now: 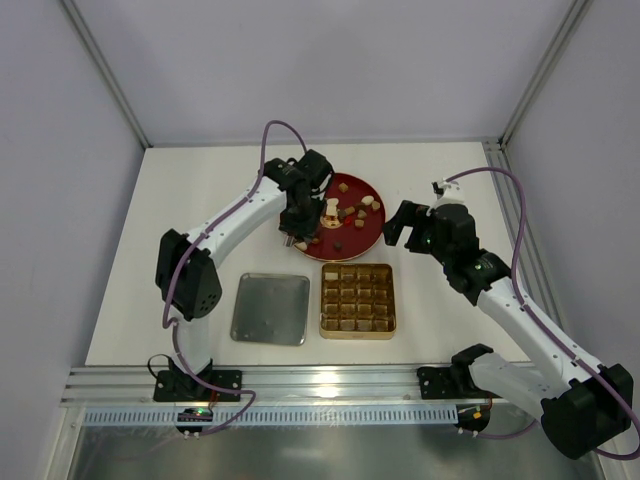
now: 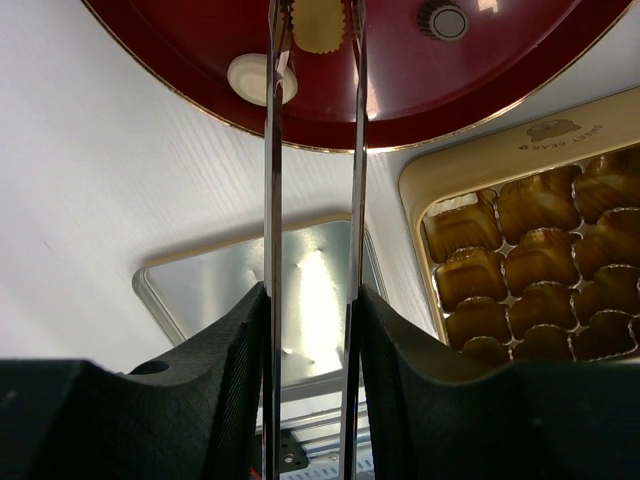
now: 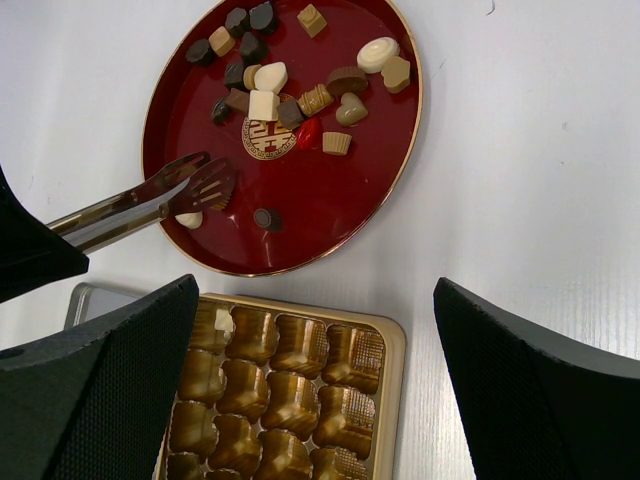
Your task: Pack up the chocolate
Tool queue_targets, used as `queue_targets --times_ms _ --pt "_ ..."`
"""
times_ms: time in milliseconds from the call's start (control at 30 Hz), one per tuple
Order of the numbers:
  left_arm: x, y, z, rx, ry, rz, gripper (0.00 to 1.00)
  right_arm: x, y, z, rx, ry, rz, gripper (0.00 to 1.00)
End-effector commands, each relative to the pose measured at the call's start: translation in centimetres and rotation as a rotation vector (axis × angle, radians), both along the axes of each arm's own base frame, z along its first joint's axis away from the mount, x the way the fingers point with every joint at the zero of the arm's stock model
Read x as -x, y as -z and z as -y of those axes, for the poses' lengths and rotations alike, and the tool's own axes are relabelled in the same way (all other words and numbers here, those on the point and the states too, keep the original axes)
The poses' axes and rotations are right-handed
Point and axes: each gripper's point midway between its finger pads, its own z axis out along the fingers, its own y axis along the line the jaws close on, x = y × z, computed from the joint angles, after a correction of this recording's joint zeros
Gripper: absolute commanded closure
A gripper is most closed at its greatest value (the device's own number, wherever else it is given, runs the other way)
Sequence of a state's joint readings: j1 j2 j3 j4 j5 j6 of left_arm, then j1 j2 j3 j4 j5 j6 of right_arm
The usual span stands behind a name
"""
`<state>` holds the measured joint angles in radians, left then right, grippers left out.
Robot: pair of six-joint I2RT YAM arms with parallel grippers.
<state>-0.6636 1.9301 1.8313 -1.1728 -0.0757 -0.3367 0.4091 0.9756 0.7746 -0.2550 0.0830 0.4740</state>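
Left gripper (image 1: 293, 228) jaws clamped; right gripper (image 1: 405, 232) jaws wide.

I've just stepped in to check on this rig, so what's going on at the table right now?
The left gripper is shut on a pair of metal tongs. The tongs reach over the red plate, with their tips on either side of a pale chocolate. Most of the chocolates are on the plate, and the cells of the gold tin look nearly all empty. The right gripper hangs open beside the plate and holds nothing.
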Motion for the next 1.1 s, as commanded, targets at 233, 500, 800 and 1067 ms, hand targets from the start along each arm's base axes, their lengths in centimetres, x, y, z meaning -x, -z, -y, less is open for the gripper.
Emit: queue_targets --times_ms 233,500,800,1067 --pt "0.38 -1.19 0.18 0.025 0.011 0.007 0.63 -0.54 -1.08 -0.1 -0.02 0.007 0.039 0.0" --pt "0.33 -1.22 0.02 0.014 0.017 0.013 0.54 -0.58 -1.25 -0.13 -0.02 0.005 0.044 0.0" --pt "0.91 -1.03 -0.04 0.01 0.027 -0.013 0.58 -0.62 -1.28 -0.07 -0.019 0.007 0.043 0.0" --pt "1.09 -0.59 -0.04 0.002 0.031 -0.028 0.59 -0.77 -1.55 -0.17 -0.018 0.005 0.049 0.0"
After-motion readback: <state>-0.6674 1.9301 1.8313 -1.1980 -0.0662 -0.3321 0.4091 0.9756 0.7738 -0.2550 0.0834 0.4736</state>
